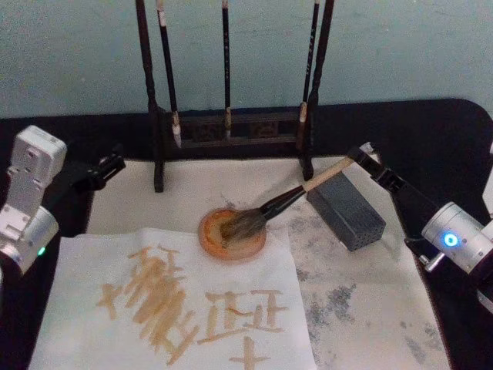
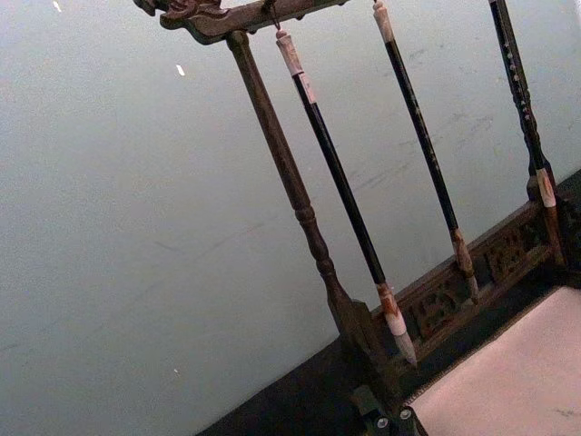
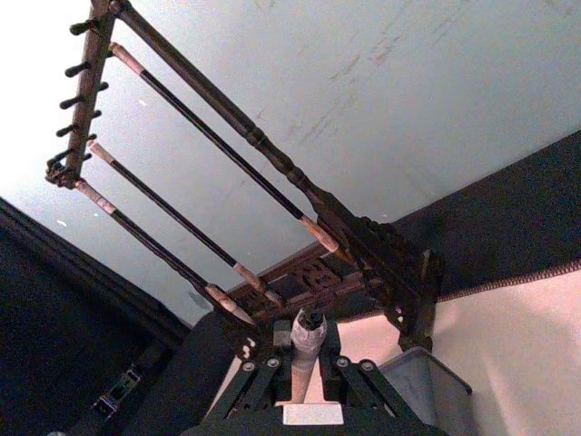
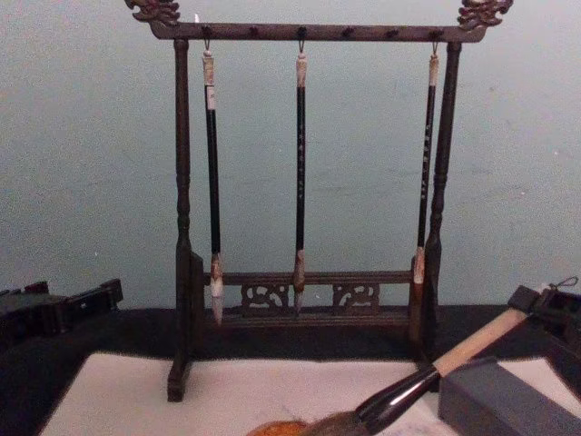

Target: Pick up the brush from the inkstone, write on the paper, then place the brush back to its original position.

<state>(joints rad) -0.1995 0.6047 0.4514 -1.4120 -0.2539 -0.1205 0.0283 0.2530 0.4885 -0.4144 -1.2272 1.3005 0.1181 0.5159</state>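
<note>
Tan brush-stroke characters, not legible, mark the paper [image 1: 177, 308] just before the inkstone [image 1: 232, 234]. Right gripper [image 1: 360, 156] grasps the brush [image 1: 289, 200] by its handle end, bristles resting on the inkstone. Left gripper [image 1: 110, 166] hovers well left of the inkstone; its jaws are open.

Matt paper [image 1: 177, 308], glossy dark wooden rack [image 4: 309, 300], bristly brush [image 1: 277, 206].

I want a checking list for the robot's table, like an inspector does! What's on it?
Surface: dark table under a pale mat, which is grey-smudged.
Job's things: brush tilted, bristles in the round orange inkstone; paper bears tan strokes.
Clutter: wooden rack with three thin hanging brushes; grey block.
Grippers: right gripper at the brush handle's end, jaws shut on it; left gripper idle by the mat's far left corner.
Cables: nothing seen.
Surroundings: plain teal wall.
</note>
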